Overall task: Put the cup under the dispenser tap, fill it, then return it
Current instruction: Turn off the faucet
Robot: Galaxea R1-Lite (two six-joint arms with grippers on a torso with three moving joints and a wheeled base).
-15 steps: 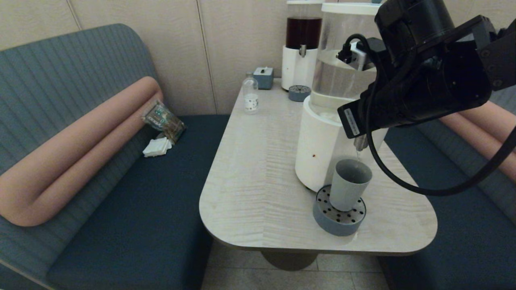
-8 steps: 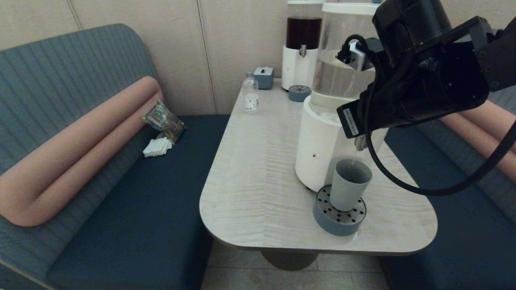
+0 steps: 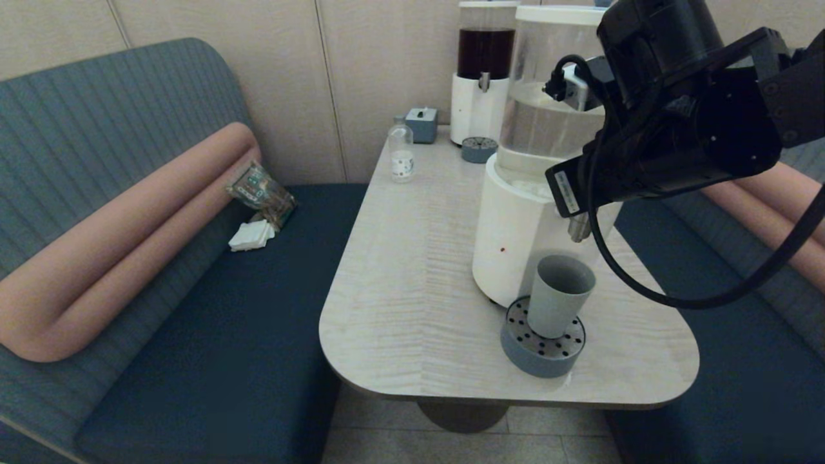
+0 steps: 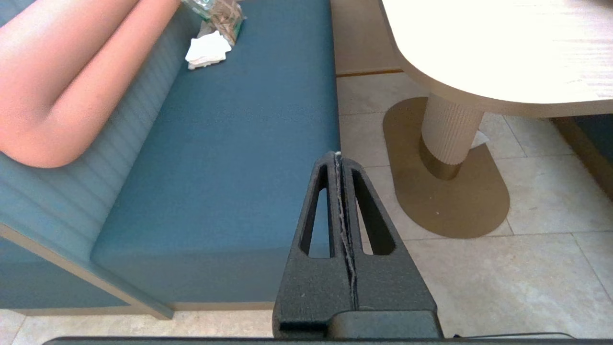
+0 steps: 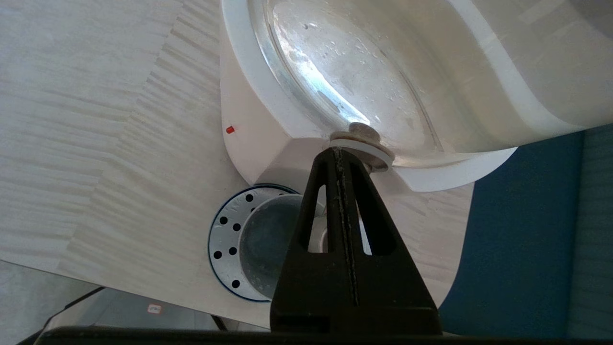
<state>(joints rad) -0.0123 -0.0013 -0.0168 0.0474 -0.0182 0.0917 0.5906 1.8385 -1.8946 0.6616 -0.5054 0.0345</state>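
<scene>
Cup (image 3: 558, 295) stands upright on the round drip tray (image 3: 543, 351) at your table's (image 3: 412, 283) near edge, with the tap (image 3: 578, 229) just above at 1 o'clock. Your right gripper (image 5: 338, 152), fingers pressed together, sits over the tap; your left gripper (image 4: 337, 155) hangs closed above the floor.

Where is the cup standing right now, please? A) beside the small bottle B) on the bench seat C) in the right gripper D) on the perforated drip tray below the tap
D: the cup stands upright on the drip tray under the tap, untouched by any gripper.
</scene>
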